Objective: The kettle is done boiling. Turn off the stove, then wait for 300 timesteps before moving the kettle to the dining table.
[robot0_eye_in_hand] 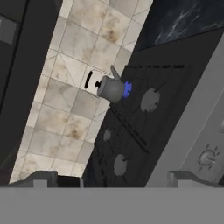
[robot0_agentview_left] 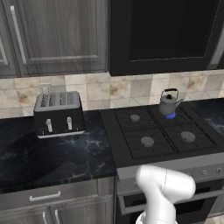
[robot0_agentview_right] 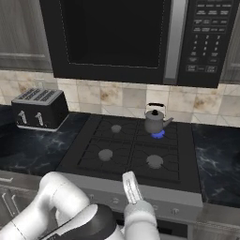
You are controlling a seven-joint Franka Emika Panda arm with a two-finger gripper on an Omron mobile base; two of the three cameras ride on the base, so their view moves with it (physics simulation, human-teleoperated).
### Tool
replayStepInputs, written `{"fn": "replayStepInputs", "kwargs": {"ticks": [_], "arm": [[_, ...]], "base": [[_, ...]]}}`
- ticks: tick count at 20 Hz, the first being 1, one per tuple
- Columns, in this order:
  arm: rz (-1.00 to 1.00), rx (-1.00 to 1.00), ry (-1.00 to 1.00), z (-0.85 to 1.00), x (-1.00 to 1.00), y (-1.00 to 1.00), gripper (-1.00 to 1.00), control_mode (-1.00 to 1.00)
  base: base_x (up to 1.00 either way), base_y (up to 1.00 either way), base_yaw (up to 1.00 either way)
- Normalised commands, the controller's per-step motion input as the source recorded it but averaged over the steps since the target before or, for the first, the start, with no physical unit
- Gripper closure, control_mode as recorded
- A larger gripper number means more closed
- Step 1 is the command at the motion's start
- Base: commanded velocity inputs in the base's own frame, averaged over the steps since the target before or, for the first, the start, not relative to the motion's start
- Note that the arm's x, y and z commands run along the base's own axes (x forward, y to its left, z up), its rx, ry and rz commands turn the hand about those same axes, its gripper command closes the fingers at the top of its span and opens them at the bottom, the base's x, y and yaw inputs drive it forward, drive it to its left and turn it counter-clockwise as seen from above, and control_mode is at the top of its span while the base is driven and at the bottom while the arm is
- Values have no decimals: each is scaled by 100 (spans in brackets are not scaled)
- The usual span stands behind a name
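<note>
Black marble counter [robot0_agentview_left: 57, 153], left base view: black toaster [robot0_agentview_left: 59, 113] left of the stove [robot0_agentview_left: 162, 135], grey kettle [robot0_agentview_left: 169, 103] on the rear right burner over a blue flame [robot0_agentview_left: 170, 116]. Right base view: microwave [robot0_agentview_right: 136, 40] above the stove, kettle at rear right. Hand view: gripper [robot0_eye_in_hand: 113, 180] spread wide, holding nothing, fingertips [robot0_eye_in_hand: 41, 179] low before the silver knob strip [robot0_eye_in_hand: 205, 148].

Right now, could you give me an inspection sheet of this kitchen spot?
Surface: black marble counter, bare apart from the toaster.
Job's things: kettle on the back right burner of the stove, blue flame under it; knobs on the silver front strip.
Clutter: black toaster left of the stove.
Grippers: gripper open, holding nothing, facing the stove front.
Cables: nothing seen.
Surroundings: microwave, grey cabinets, tiled wall.
</note>
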Motion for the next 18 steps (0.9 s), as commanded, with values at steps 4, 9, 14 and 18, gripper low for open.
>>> {"fn": "replayStepInputs", "kwargs": {"ticks": [4,9,14,18], "arm": [[-12,21,0,-34,-5,-25,-100,-100],[-11,21,0,-31,0,-20,-100,-100],[-2,6,1,-13,0,-14,-100,-100],[-1,0,0,-30,4,-6,-100,-100]], "base": [[0,0,0],[0,0,0],[0,0,0],[0,0,0]]}}
